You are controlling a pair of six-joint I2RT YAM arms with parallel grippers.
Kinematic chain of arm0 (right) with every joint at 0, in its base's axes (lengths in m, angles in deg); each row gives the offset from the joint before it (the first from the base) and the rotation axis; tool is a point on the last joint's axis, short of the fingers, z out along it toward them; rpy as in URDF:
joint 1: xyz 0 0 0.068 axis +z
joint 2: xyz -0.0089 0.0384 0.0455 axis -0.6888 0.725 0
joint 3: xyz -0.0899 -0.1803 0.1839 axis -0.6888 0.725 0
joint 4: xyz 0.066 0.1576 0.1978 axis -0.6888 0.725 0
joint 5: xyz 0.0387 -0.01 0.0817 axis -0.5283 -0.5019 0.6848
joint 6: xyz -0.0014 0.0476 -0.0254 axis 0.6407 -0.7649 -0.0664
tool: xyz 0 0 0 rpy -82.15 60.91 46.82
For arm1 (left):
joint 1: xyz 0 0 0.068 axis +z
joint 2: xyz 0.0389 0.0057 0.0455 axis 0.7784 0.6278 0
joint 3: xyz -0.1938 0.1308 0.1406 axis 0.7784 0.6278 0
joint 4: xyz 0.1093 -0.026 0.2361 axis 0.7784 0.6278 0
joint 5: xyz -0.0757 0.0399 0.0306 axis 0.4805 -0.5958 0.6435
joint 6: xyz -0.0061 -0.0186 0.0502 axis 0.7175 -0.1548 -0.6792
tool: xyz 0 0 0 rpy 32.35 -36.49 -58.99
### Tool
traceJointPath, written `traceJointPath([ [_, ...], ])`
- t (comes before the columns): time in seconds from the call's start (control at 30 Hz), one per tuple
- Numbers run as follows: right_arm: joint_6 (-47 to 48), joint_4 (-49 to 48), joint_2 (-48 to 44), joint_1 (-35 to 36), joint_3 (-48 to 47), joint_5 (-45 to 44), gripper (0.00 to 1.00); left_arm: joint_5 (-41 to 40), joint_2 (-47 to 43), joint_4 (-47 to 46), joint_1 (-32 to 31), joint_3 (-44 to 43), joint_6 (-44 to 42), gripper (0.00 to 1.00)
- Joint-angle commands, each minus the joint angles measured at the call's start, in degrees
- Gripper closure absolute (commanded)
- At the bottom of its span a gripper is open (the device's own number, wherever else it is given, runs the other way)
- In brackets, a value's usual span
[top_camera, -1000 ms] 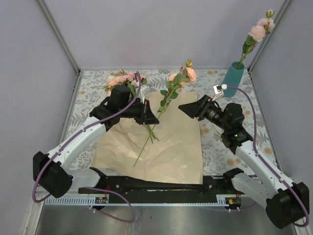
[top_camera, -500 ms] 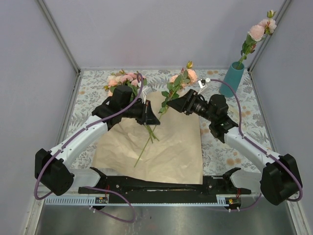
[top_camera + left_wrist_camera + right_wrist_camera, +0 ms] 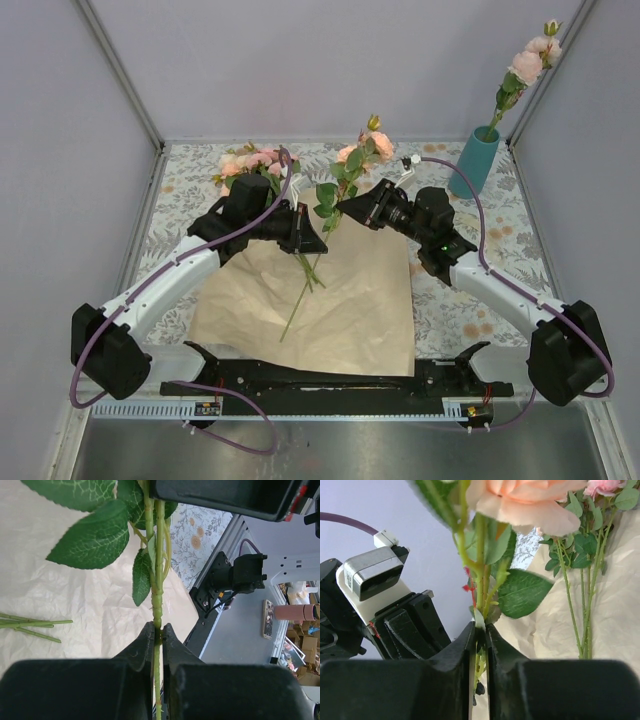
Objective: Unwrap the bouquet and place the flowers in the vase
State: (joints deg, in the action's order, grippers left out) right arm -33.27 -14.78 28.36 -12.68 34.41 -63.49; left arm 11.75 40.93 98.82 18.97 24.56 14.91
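One flower [image 3: 357, 153], a peach rose with green leaves, is held by both arms over the unfolded kraft paper [image 3: 350, 300]. My left gripper [image 3: 318, 240] is shut on the stem's lower part [image 3: 158, 610]. My right gripper [image 3: 343, 207] is shut on the same stem among the leaves [image 3: 481, 600], with the peach head [image 3: 525, 500] above its jaws. The rest of the bouquet's flowers [image 3: 250, 160] lie at the paper's back left corner. The teal vase [image 3: 473, 162] stands at the back right and holds a pink flower [image 3: 525, 65].
Cut green stems [image 3: 310, 268] lie on the paper below my left gripper. The floral tablecloth [image 3: 450, 300] is bare on the right of the paper. Grey walls close the back and sides. A black rail [image 3: 320, 378] runs along the near edge.
My right arm has swung left from near the vase to the held flower and its jaws have closed on the stem. The flower now stands a little more upright. My left arm has stayed put.
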Motion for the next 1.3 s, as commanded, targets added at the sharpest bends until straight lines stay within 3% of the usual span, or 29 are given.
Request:
traceJointPath([
  [0.0, 0.70, -1.65, -2.22, 0.61, -2.17, -6.07, 0.89, 2.09, -2.00, -2.50, -0.20, -1.03, 0.02, 1.00],
  [0.1, 1.06, -1.74, -2.92, 0.61, -1.91, -6.95, 1.00, 1.91, -2.44, -2.50, -0.20, -0.94, -0.07, 1.00],
  [0.2, 0.80, -3.05, -3.27, 0.61, -1.03, -7.65, 1.00, 1.12, -2.87, -2.50, -0.20, -0.85, -0.07, 0.92],
  [0.4, 4.82, -4.64, -5.37, 0.61, -0.59, -10.98, 1.00, -1.07, -3.75, -1.18, -0.20, -1.03, -0.33, 0.30],
  [0.57, 16.06, -2.36, -10.38, 0.53, -1.91, -20.39, 1.00, -2.83, -6.91, 0.05, -0.29, 0.11, -0.69, 0.01],
  [0.73, 30.82, 0.62, -14.78, 0.44, -5.50, -30.40, 1.00, -7.56, -11.56, 2.69, -0.29, 1.87, -2.35, 0.01],
  [0.9, 53.05, -2.77, -17.60, 0.00, -9.55, -40.78, 1.00, -16.18, -16.58, 1.02, -0.29, 6.87, -1.65, 0.01],
  [1.03, 66.77, -8.33, -17.60, -2.63, -11.66, -43.60, 1.00, -22.59, -18.25, 2.42, -0.64, 6.71, -1.91, 0.01],
  [1.27, 75.93, -9.38, -12.34, -15.19, -22.81, -40.79, 1.00, -32.01, -20.10, 3.74, -0.73, 6.18, -1.92, 0.01],
])
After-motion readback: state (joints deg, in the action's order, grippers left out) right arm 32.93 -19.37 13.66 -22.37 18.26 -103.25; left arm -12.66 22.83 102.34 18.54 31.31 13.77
